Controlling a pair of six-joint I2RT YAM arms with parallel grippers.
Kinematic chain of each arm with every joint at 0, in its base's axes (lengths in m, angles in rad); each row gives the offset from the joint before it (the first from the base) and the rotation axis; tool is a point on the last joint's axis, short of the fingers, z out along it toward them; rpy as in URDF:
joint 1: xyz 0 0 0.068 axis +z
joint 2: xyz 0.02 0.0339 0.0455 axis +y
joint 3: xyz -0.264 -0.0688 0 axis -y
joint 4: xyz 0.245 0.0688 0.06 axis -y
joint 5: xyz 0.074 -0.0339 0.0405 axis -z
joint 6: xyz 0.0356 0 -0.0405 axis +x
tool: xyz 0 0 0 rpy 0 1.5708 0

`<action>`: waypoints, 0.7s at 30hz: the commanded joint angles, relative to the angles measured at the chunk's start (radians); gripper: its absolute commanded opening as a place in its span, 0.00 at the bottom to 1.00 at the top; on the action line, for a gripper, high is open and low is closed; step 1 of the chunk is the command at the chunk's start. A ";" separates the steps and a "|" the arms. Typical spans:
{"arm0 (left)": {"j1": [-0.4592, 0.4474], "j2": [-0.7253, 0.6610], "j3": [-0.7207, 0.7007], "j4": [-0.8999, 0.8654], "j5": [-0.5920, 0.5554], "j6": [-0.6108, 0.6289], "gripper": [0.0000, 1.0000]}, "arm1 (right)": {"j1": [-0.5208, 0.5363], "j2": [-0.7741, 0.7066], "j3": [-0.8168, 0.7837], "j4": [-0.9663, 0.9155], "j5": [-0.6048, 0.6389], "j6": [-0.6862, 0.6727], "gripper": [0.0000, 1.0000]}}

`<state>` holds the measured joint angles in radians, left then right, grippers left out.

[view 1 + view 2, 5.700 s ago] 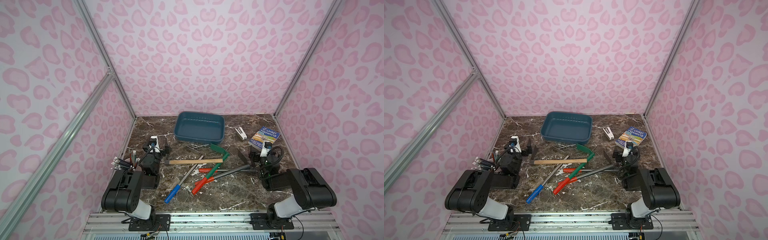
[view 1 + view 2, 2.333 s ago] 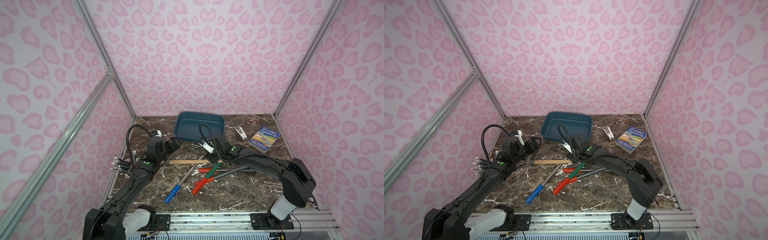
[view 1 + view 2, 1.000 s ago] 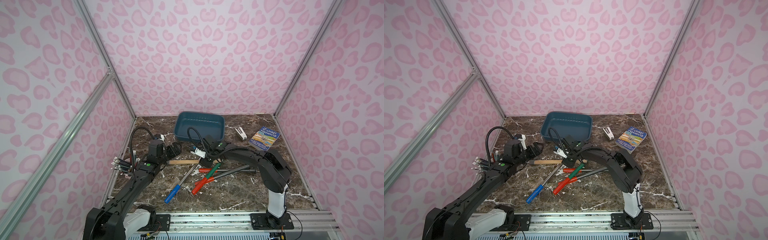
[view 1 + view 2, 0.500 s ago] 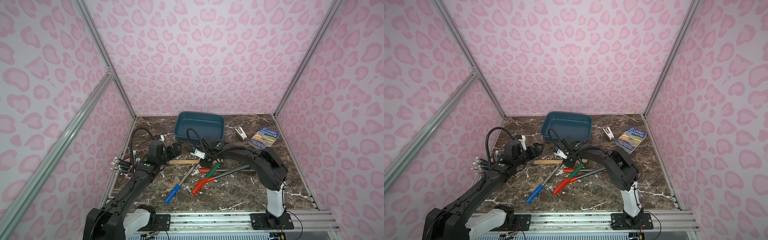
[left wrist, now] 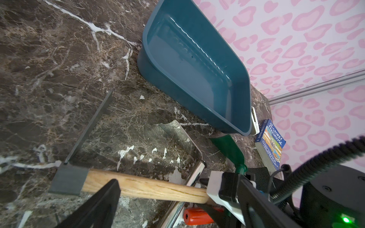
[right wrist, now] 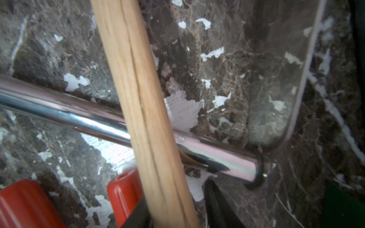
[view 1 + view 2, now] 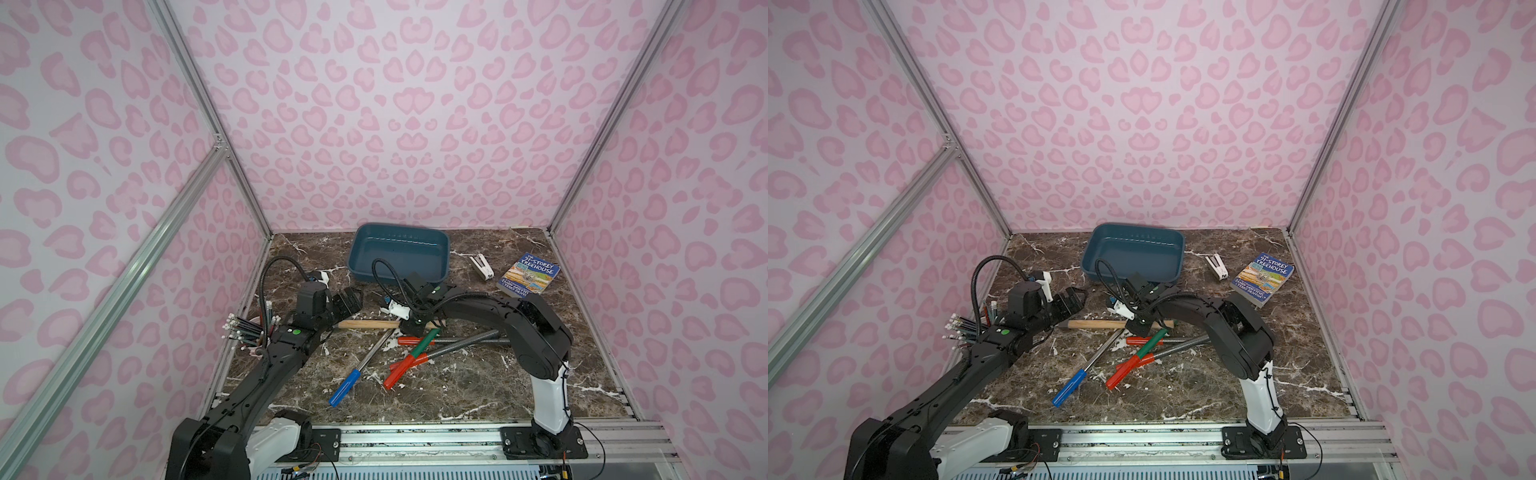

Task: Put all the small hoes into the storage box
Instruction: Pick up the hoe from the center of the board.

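So the small hoe is lying flat on the worktop just in front of the storage box, not in it, with its wooden handle crossing over a chrome shaft. My right fingers sit either side of the handle's free end, and I can't tell if they're really pinching it. My left fingers are spread wide near the hoe's head, holding nothing.
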<state>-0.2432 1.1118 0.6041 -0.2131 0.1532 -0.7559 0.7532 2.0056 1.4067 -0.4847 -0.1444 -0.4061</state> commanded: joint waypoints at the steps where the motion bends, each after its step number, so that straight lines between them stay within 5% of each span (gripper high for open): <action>1: 0.001 -0.010 -0.003 0.018 0.003 0.010 0.96 | -0.002 -0.005 0.006 0.024 0.020 0.006 0.38; 21: 0.000 -0.024 -0.002 0.020 0.037 -0.009 0.96 | 0.008 -0.037 0.006 0.035 0.011 -0.014 0.17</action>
<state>-0.2432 1.0874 0.5987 -0.2165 0.1734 -0.7593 0.7567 1.9839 1.4059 -0.4664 -0.1204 -0.4088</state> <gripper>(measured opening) 0.963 0.284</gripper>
